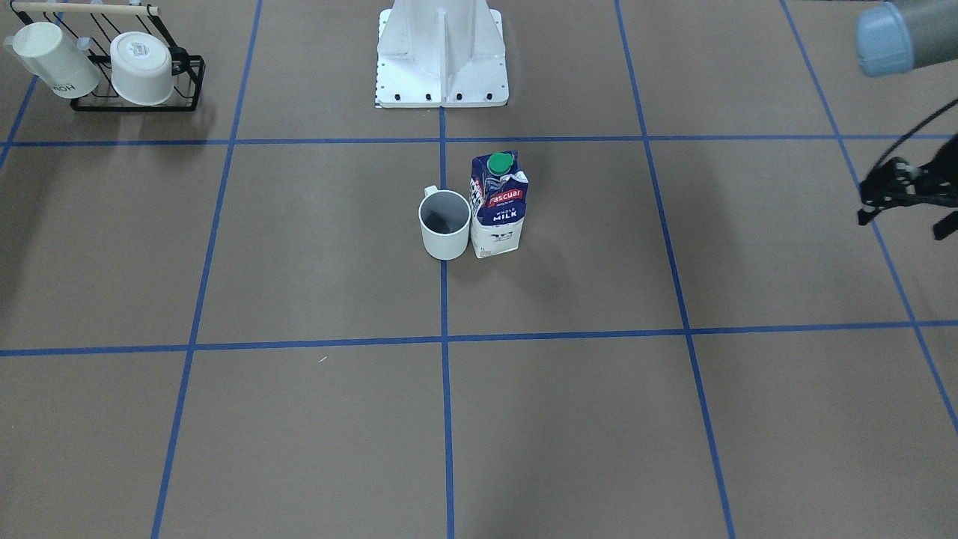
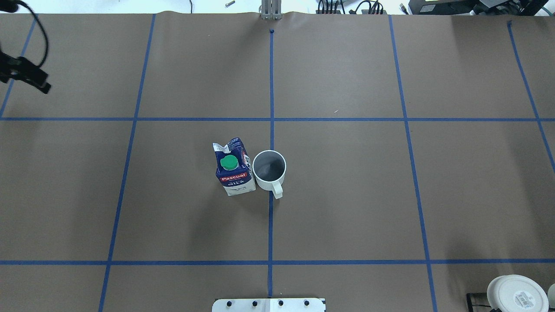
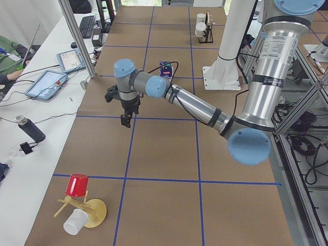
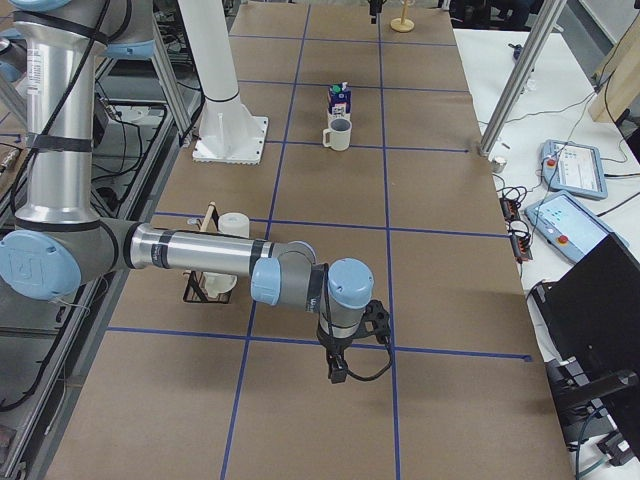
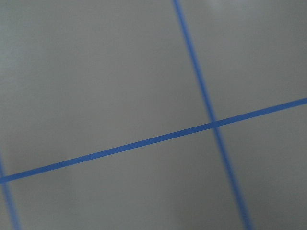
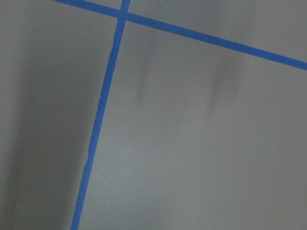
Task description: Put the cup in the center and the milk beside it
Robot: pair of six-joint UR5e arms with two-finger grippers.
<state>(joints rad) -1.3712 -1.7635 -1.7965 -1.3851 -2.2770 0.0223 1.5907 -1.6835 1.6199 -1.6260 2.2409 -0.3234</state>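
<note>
The plain white cup [image 1: 445, 224] stands upright on the brown tabletop [image 1: 569, 247], on the middle blue tape line, with its handle toward the robot's base. It also shows in the overhead view [image 2: 269, 169]. The blue and white milk carton [image 1: 498, 206] with a green cap stands upright right beside it, on its left in the overhead view [image 2: 234, 169]; I cannot tell if they touch. My left gripper [image 1: 904, 222] hangs open and empty far off at the table's left side [image 2: 26, 76]. My right gripper [image 4: 338, 372] shows only in the exterior right view, far from both; it is empty, but I cannot tell whether it is open.
A black wire rack [image 1: 187, 82] holds two other white mugs at the robot's right. The white robot base [image 1: 441, 60] stands behind the cup. A wooden mug tree [image 3: 84, 210] with a red cup sits at the table's left end. Both wrist views show only tabletop and tape lines.
</note>
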